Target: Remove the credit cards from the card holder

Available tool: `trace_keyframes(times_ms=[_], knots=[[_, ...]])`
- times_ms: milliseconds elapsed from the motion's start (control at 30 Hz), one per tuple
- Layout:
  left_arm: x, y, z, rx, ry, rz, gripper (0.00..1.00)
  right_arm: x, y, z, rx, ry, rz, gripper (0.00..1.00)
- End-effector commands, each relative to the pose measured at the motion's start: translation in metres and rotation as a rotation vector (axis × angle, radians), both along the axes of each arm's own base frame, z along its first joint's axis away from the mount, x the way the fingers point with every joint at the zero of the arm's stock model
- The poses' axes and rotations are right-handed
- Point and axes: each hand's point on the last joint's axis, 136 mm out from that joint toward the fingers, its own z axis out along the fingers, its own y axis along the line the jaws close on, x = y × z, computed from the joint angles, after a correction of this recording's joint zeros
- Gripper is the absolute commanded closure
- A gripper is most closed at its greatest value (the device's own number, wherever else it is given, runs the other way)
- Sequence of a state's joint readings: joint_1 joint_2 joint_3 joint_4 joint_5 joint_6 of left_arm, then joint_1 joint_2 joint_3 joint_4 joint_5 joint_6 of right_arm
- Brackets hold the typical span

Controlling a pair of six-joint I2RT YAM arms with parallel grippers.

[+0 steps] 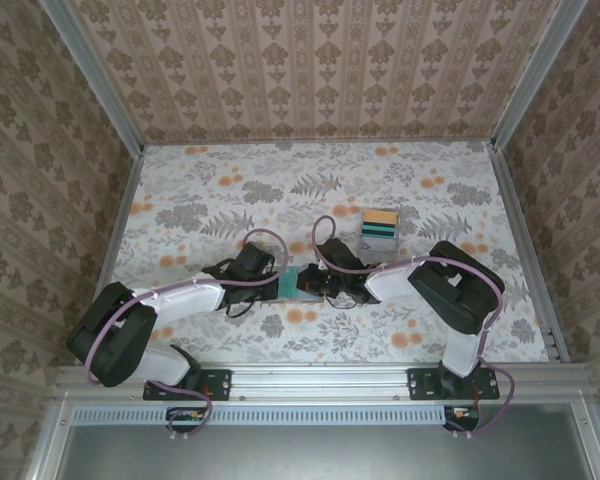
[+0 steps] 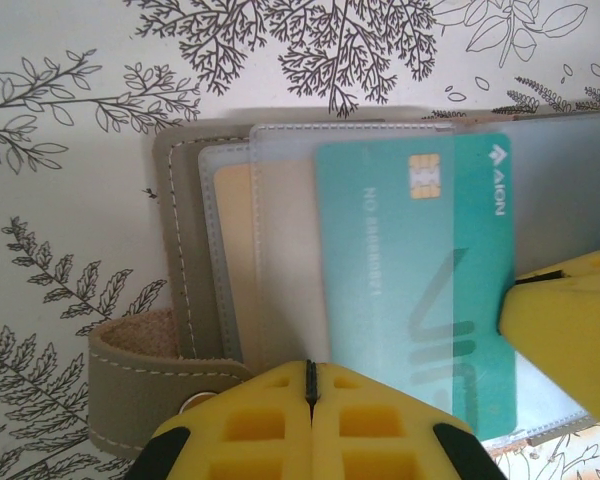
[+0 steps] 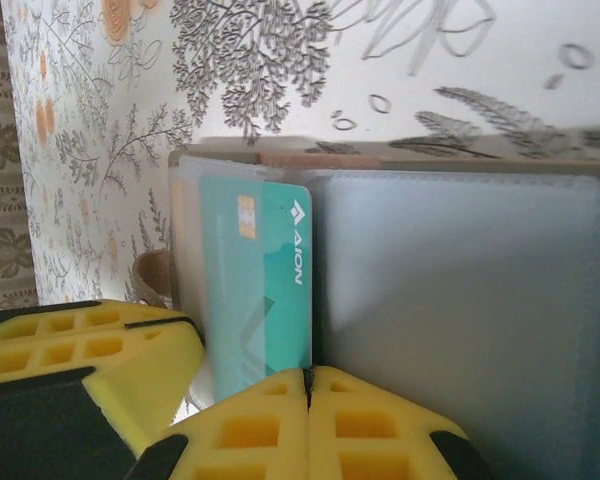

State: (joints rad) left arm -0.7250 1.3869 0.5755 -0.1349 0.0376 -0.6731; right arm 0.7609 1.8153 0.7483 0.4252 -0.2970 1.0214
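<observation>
**Arm pose**
1. In the top view, both arms are folded low over the table [image 1: 230, 200], elbows out and forearms pointing inward. The 2 wrists meet near the table's middle.
2. The left gripper [image 2: 310, 375] sits at the near edge of the card holder [image 2: 180, 230]. Its 2 yellow fingers are pressed together with no gap along the seam. Whether a sleeve edge is pinched between them cannot be told.
3. The right gripper [image 3: 307, 380] is over the middle of the same holder, its fingers likewise pressed together. One of its fingers [image 2: 570, 330] touches the long edge of the credit card [image 2: 410, 280].

**Containers and contents**
1. The card holder lies open and flat on the table under the 2 grippers. Its taupe cover is underneath, its frosted clear sleeves fan upward, and its strap [image 2: 140, 400] trails to one side.
2. 1 teal credit card with a chip lies among the sleeves, partly covered by a frosted leaf.
3. A pale yellowish card [image 2: 232, 250] sits in a lower sleeve.
4. A clear box [image 1: 380, 230] of stacked coloured cards stands just beyond the right wrist, apart from the holder.
</observation>
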Motion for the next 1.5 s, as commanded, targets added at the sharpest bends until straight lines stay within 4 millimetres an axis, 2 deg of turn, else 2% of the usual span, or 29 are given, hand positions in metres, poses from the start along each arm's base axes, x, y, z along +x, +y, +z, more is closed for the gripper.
trace_keyframes(times_ms=[0,167,367,600,633,700,800,867,967,1033,1267,1333,1367,1467], knots=[[-0.011,0.017,-0.017,0.061,0.05,0.024,0.99,-0.002,-0.019,-0.001,-0.022,0.0,-0.029,1.0],[-0.011,0.018,-0.014,0.054,0.047,0.024,0.99,-0.006,-0.037,0.003,-0.026,-0.012,-0.043,1.0],[-0.01,0.017,-0.006,0.043,0.033,0.017,0.99,-0.009,-0.054,0.022,-0.017,-0.056,-0.041,1.0],[-0.005,0.009,0.021,-0.006,-0.018,-0.005,0.95,-0.014,-0.07,0.063,-0.083,-0.151,0.013,1.0],[-0.004,0.007,0.028,-0.016,-0.035,-0.008,0.94,-0.014,-0.074,0.079,-0.098,-0.195,0.021,1.0],[-0.001,0.006,0.042,-0.035,-0.069,-0.014,0.91,-0.015,-0.082,0.095,-0.148,-0.241,0.035,1.0],[-0.001,0.007,0.06,-0.058,-0.122,-0.027,0.72,-0.015,-0.1,0.122,-0.273,-0.322,0.068,1.0],[-0.001,0.009,0.071,-0.075,-0.167,-0.033,0.55,-0.015,-0.112,0.139,-0.362,-0.384,0.104,1.0],[-0.001,0.014,0.082,-0.094,-0.23,-0.041,0.23,-0.012,-0.123,0.158,-0.486,-0.47,0.181,1.0],[-0.002,0.017,0.086,-0.107,-0.265,-0.043,0.1,-0.01,-0.129,0.167,-0.569,-0.52,0.252,1.0],[-0.004,0.017,0.087,-0.146,-0.326,-0.074,0.06,0.005,-0.147,0.184,-0.844,-0.714,0.448,1.0],[-0.005,0.015,0.088,-0.16,-0.338,-0.086,0.05,0.009,-0.153,0.184,-0.919,-0.768,0.502,1.0],[-0.006,0.015,0.088,-0.165,-0.34,-0.089,0.0,0.013,-0.157,0.186,-0.968,-0.797,0.523,1.0],[-0.008,0.012,0.091,-0.189,-0.348,-0.101,0.0,0.023,-0.169,0.187,-1.111,-0.849,0.579,1.0]])
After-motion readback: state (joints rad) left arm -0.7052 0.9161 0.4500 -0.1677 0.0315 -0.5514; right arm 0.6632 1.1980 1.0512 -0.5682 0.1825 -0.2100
